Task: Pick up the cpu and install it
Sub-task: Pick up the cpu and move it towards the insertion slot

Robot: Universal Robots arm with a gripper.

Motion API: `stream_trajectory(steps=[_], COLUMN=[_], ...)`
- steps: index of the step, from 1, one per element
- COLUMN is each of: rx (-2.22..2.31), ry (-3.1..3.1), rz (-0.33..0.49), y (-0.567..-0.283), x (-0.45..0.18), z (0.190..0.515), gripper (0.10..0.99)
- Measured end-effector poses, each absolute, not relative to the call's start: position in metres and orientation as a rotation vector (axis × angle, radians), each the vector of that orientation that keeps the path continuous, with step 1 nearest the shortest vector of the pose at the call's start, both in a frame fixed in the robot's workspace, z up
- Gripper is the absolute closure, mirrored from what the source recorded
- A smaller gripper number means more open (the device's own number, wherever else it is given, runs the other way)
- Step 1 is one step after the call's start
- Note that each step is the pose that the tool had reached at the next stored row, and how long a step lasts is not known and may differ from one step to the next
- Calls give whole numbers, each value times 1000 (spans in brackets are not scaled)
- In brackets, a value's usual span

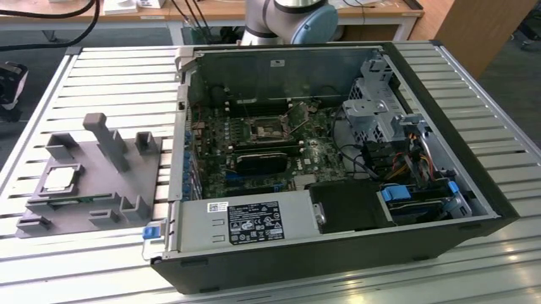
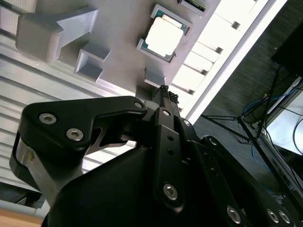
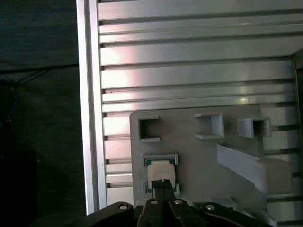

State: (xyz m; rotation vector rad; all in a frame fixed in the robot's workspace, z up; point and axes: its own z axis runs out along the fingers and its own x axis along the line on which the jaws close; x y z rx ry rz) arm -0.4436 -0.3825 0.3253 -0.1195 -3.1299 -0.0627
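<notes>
Slatted aluminium worktop (image 1: 473, 95), bright glare on some slats. Wooden desk (image 1: 211, 12) behind it, wooden panel (image 1: 473, 25) at the exterior view's right. Dark grey floor (image 3: 38, 118), loose cables (image 2: 265, 101).

1. The cpu (image 2: 164, 35) top is smooth silvery metal, pretty glossy.
2. The tray (image 1: 97, 187) looks like matt grey plastic.
3. The table (image 1: 101, 76) is ribbed bare metal, shiny in the light.
4. The gripper (image 2: 164, 93) is black and semi-matt, with shiny metal screws.
5. The computer case (image 1: 279, 69) is dull grey sheet metal inside.
</notes>
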Motion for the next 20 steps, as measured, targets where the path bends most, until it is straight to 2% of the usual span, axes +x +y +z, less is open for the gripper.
stream_trajectory(steps=[17,19,20], rx=[-119,-119,-119], ry=[-3130,-3130,-3130], rz=[-63,-63,-63], y=[-383,-383,-383], x=[-444,-444,-444], z=[307,304,303], gripper=[980,973,922])
